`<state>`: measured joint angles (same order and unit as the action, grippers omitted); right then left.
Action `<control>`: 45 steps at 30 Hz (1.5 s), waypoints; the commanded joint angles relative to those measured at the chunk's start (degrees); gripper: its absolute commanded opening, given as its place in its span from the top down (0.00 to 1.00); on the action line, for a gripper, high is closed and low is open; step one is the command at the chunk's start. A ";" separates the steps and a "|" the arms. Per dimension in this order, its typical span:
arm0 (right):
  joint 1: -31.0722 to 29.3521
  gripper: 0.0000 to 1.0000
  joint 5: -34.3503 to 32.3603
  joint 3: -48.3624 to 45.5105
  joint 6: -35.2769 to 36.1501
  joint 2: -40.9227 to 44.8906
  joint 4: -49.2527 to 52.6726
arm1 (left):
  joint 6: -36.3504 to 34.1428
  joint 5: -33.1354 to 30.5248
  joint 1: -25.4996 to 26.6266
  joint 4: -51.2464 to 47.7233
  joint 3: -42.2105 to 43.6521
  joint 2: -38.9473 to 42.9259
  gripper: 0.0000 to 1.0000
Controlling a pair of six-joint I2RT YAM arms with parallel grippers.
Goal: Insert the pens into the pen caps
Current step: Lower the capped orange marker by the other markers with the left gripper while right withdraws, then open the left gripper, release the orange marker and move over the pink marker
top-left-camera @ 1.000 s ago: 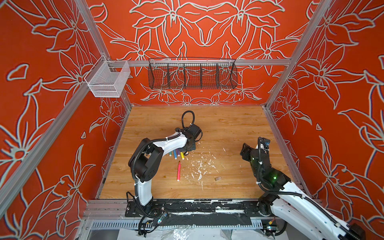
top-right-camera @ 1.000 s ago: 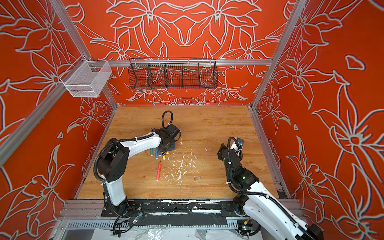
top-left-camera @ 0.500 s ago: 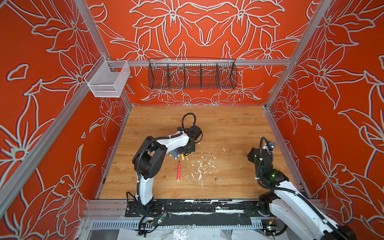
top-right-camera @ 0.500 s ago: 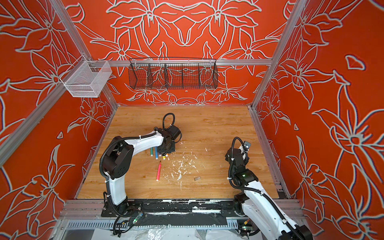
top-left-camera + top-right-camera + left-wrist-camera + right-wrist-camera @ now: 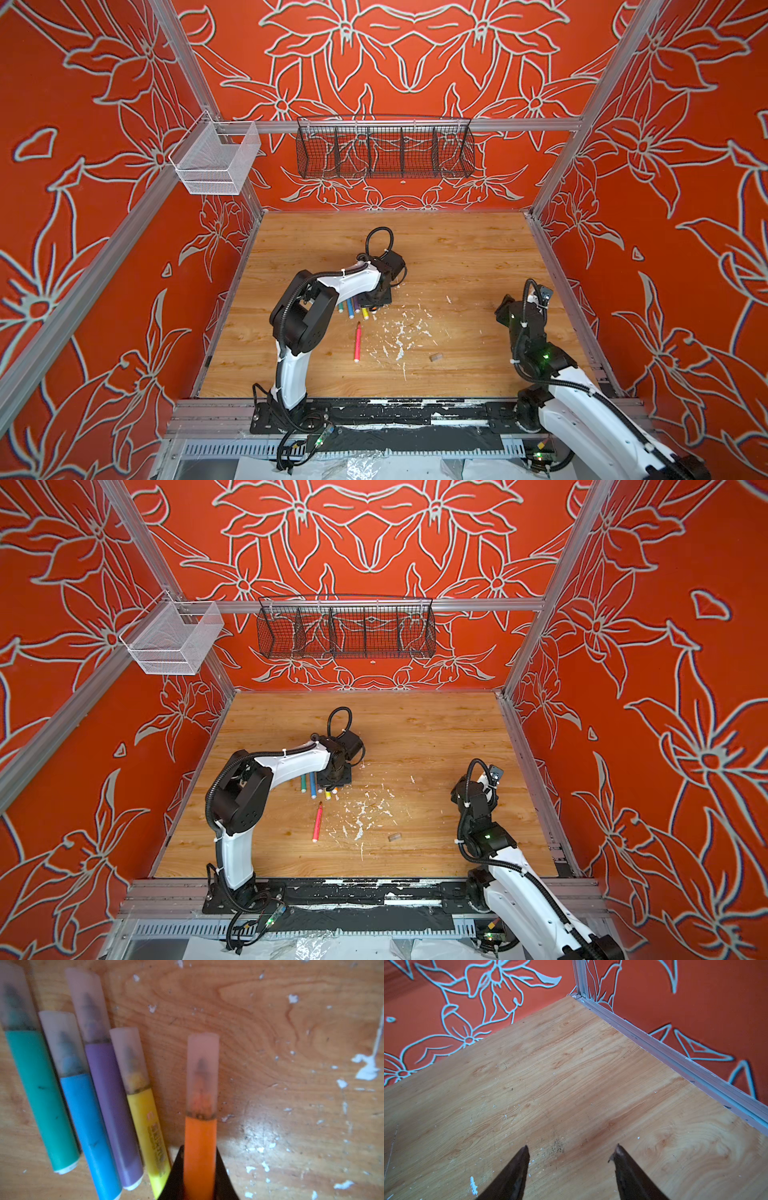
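Left pincer (image 5: 199, 1153) grips orange pen (image 5: 200, 1132), yellow pen (image 5: 149, 1126) alongside

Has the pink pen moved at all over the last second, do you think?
No; the pink pen lies where it was, just left of the white flecks.

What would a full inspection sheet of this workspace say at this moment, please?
Surface: wooden table, worn and scratched.
Job's things: green pen, blue pen, purple pen and yellow pen lie capped, side by side; orange pen capped, in the left gripper; pink pen lies apart, seemingly uncapped; one loose cap lies nearer the right arm.
Clutter: white flecks scattered mid-table.
Grippers: left gripper shut on orange pen; right gripper open, holding nothing, above bare wood.
Cables: black cable loops above the left wrist; no snag seen.
Surroundings: black wire basket and white mesh basket hang on orange floral walls.
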<state>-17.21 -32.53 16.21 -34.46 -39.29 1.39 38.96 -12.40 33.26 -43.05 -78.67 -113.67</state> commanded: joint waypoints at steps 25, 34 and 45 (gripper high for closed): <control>0.25 0.35 -0.49 -0.74 0.88 -0.39 -2.01 | -6.15 -7.02 4.17 6.79 9.42 19.81 0.65; 0.20 0.35 -0.64 -1.35 0.82 0.61 -2.18 | 5.34 -9.78 9.94 -7.97 19.48 38.43 0.67; 0.24 0.35 0.74 -1.95 1.33 1.64 -2.55 | 6.98 -1.49 15.08 -0.92 35.58 47.45 0.67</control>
<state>-17.21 -31.75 15.18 -33.61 -38.44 -0.51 44.97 -17.15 47.70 -48.16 -45.43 -67.02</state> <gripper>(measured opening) 0.646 0.328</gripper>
